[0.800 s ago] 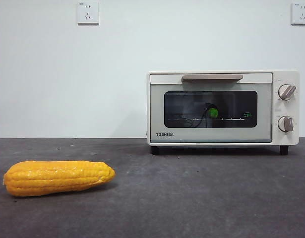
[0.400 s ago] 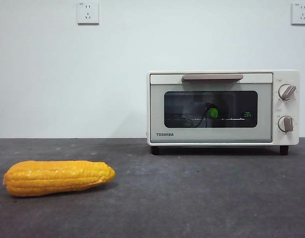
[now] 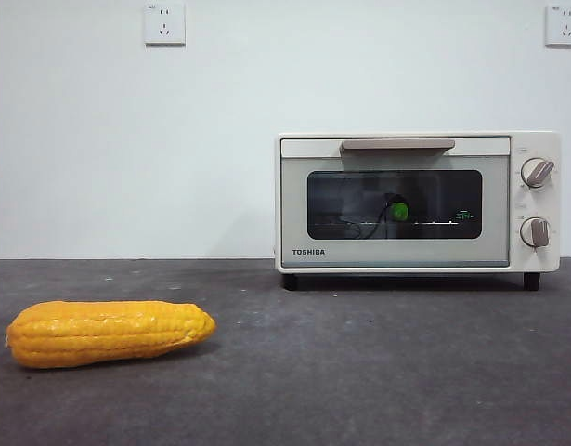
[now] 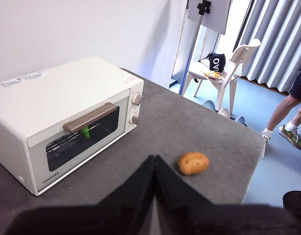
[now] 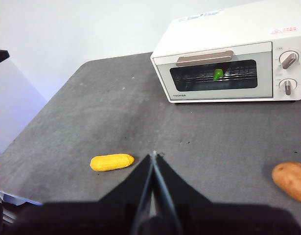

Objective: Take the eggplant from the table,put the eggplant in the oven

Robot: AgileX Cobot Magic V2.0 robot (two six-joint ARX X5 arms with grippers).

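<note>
Black jaws of your left claw (image 4: 154, 164) are pressed together to a point, holding nothing, hanging above the bench (image 4: 199, 122) well clear of everything. Your right claw (image 5: 154, 159) is the same: jaws shut tip to tip, empty, up over the bench's near part, touching nothing. Neither arm shows in the front view.

Eggplant (image 3: 398, 211): it's inside the oven (image 3: 417, 202), behind the dark glass door, which is closed. You only see the bright green stem cap through the glass, sitting on the wire rack about mid-window in the front view. It shows as a small green patch in the left wrist view (image 4: 85, 131) and in the right wrist view (image 5: 218, 74) too. The purple body is too dark against the oven's inside to make out, so you can't tell the long axis for sure; the cap faces the door.

Oven stands on the bench near the white wall, door toward the arms, brownish bar handle (image 3: 397, 144) across the door's top, two round knobs (image 3: 536, 173) on its right side in the front view.

Yellow corn cob (image 3: 109, 332) lies flat on the bench, well apart from the oven, long axis roughly parallel to the oven's front, tapered end toward the oven's side in the front view. Brown potato (image 4: 193, 163) lies on the bench on the oven's knob side, apart from it, near the bench edge.
</note>
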